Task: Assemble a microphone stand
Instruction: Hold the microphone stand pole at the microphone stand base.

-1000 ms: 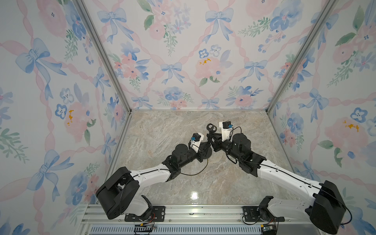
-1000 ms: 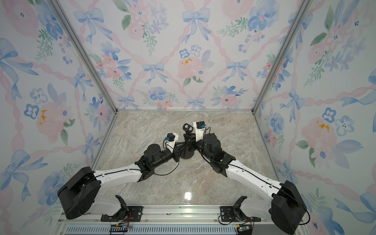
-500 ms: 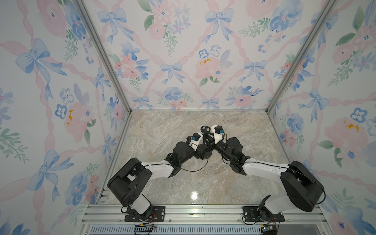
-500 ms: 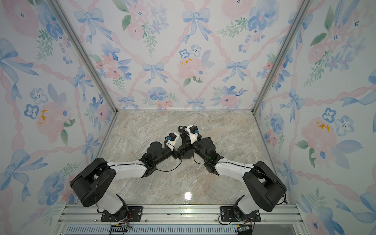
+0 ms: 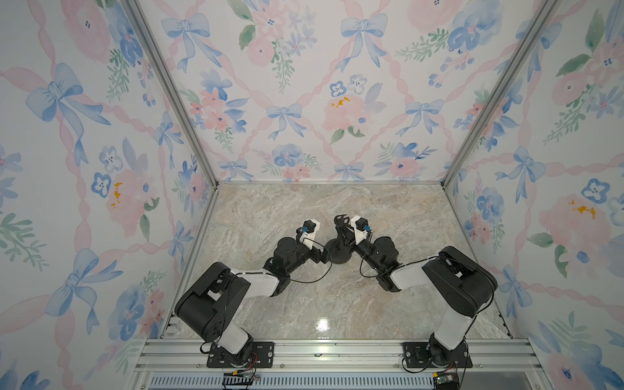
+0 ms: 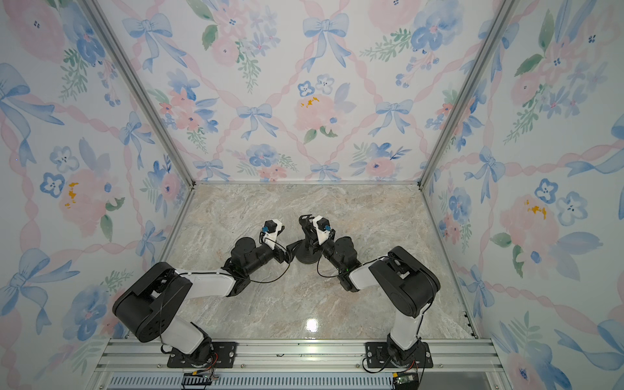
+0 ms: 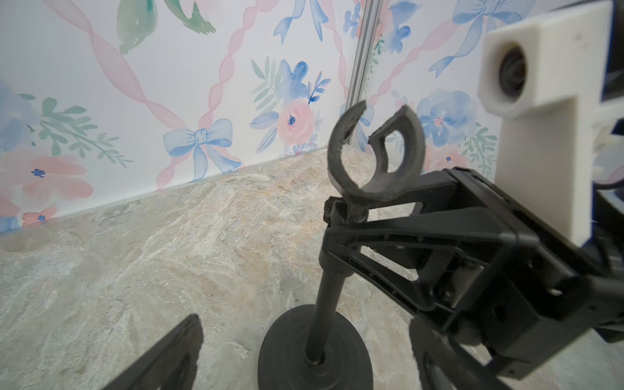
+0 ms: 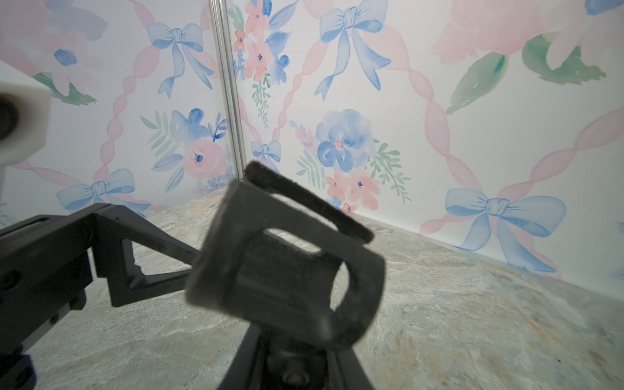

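Note:
The microphone stand stands upright on the marble table in both top views: its round black base [image 5: 338, 256] [image 6: 309, 259] lies flat, and the thin rod [image 7: 329, 293] rises from its middle to the C-shaped clip [image 5: 341, 219] [image 7: 374, 152] [image 8: 287, 270]. My right gripper [image 5: 343, 236] [image 8: 293, 368] is shut on the rod just under the clip. My left gripper [image 5: 322, 256] [image 7: 304, 364] is open and well above the table at the base's left side. Its fingers [image 7: 169, 358] stand well apart and do not touch the base.
Floral wallpapered walls close in the marble table [image 5: 304, 209] on the left, back and right. An aluminium rail [image 5: 320, 351] with both arm mounts runs along the front edge. The two arms' elbows bend outward.
My left gripper has opened and let go of the base. Both arms have moved their elbows in, away from the front rail, while the stand stays at the table's middle in the right gripper.

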`<control>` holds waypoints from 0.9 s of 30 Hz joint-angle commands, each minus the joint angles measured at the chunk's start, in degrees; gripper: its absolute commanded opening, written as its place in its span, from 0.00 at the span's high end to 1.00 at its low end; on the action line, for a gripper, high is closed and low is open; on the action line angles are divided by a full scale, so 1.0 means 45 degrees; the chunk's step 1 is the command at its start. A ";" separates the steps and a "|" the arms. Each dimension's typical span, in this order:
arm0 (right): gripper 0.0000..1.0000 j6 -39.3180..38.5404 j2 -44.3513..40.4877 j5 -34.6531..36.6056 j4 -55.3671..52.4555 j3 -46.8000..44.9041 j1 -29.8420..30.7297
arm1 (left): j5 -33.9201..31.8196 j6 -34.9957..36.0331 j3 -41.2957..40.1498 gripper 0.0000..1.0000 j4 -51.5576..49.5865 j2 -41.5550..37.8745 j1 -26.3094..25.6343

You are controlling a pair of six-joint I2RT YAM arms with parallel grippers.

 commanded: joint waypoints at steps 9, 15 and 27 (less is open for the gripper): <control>0.84 -0.0256 0.0231 -0.0261 0.0820 -0.0586 -0.0198 | 0.0463 -0.0084 -0.0128 0.03 0.0496 -0.0047 0.0182; 0.84 -0.0096 0.0576 -0.0321 0.0820 -0.0509 0.0032 | 0.1474 0.0120 0.0118 0.09 0.0538 0.0370 0.0180; 0.84 0.0228 0.1051 -0.0311 0.0820 -0.0343 0.0212 | 0.1794 0.0798 -0.0072 0.05 0.0925 0.0541 0.0202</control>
